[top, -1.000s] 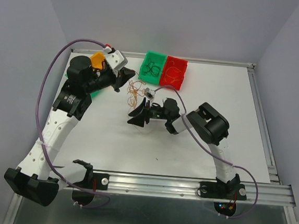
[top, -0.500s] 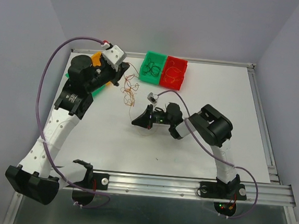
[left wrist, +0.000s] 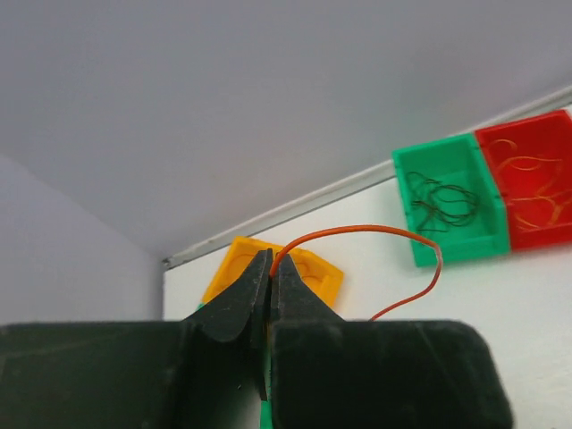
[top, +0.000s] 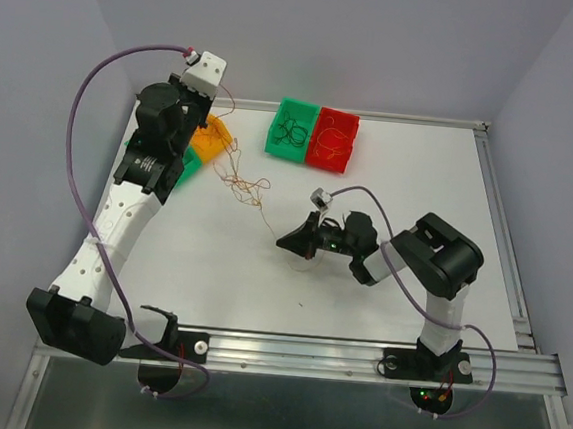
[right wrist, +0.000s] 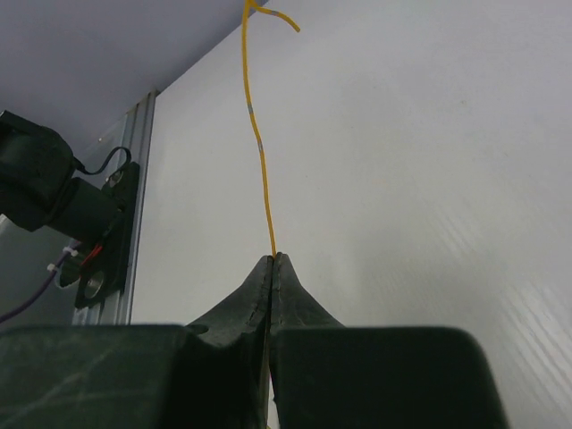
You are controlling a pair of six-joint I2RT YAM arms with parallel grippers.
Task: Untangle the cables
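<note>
Two arms (top: 114, 230), four bins (top: 298, 103)

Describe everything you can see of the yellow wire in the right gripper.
The yellow wire is hair-thin and yellow-orange, with a paler stretch partway along. The right gripper has its black fingers shut on it at their tips. From there it runs almost straight away over the white table, bending into a small hook far out.

You see soft, even, bright light from above on the white table (top: 419, 186), which carries a faint sheen, pale shadows beneath the arms (top: 114, 230), a sharp top view, and wrist views where the near dark fingers (left wrist: 228, 308) blur and the far green bin (left wrist: 456, 248) looks soft.
</note>
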